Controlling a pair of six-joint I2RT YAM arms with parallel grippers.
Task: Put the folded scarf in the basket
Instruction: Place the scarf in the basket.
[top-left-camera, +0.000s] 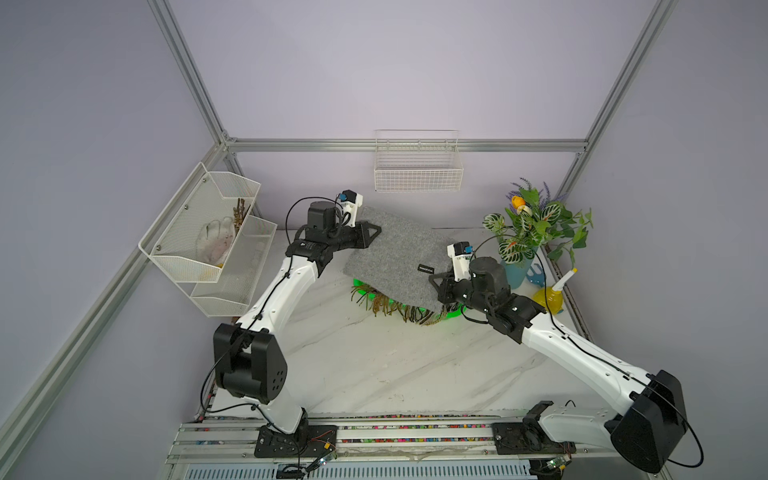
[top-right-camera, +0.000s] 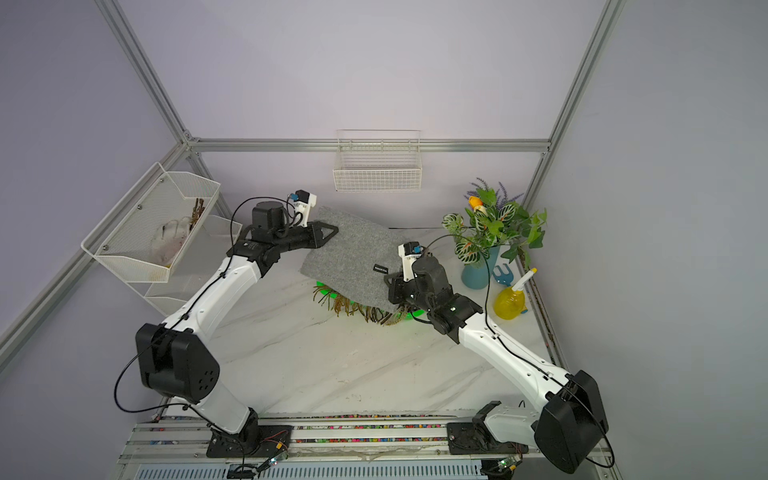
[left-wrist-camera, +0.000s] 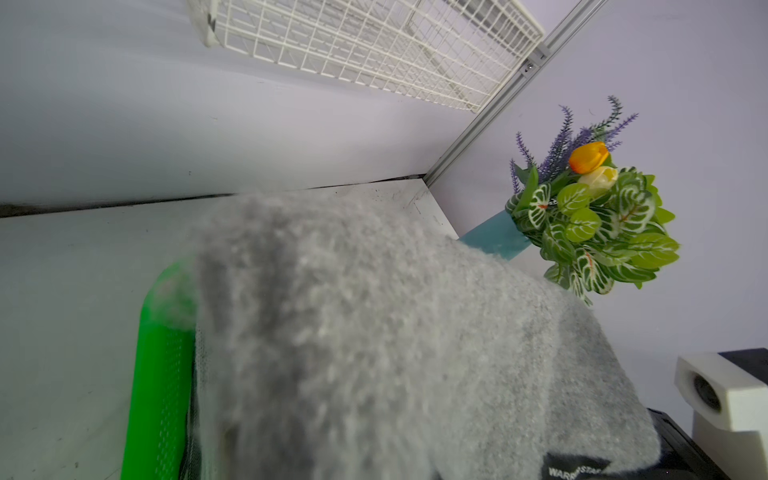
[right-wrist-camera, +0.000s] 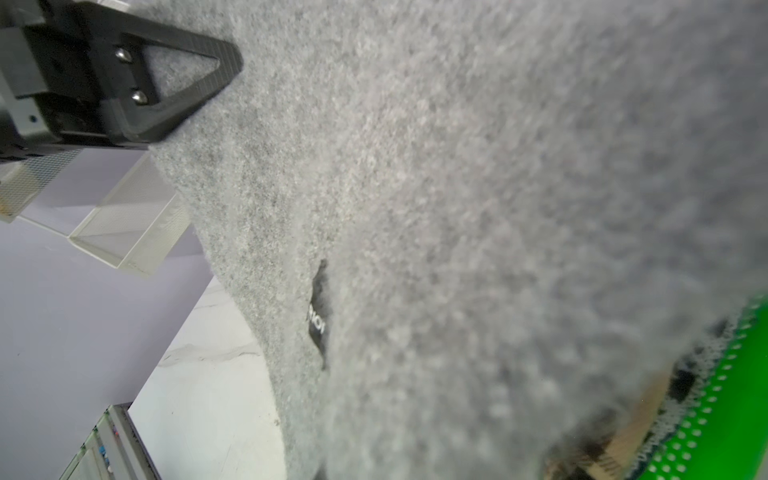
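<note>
One fuzzy grey scarf (top-left-camera: 395, 257), black label (top-left-camera: 425, 268)

This is a robotics lab test cell. An aluminium extrusion frame (top-left-camera: 407, 145) with plain lavender wall panels (top-left-camera: 374, 75) encloses a marble-patterned tabletop (top-left-camera: 374, 365), and two white robot arms (top-left-camera: 282, 286) are bolted to a slotted rail (top-left-camera: 415, 432). The dressing is home-like: a white wire wall basket (top-left-camera: 418, 170), a mesh two-tier shelf (top-left-camera: 199, 241) and a vase of artificial flowers (top-left-camera: 536, 224).
</note>
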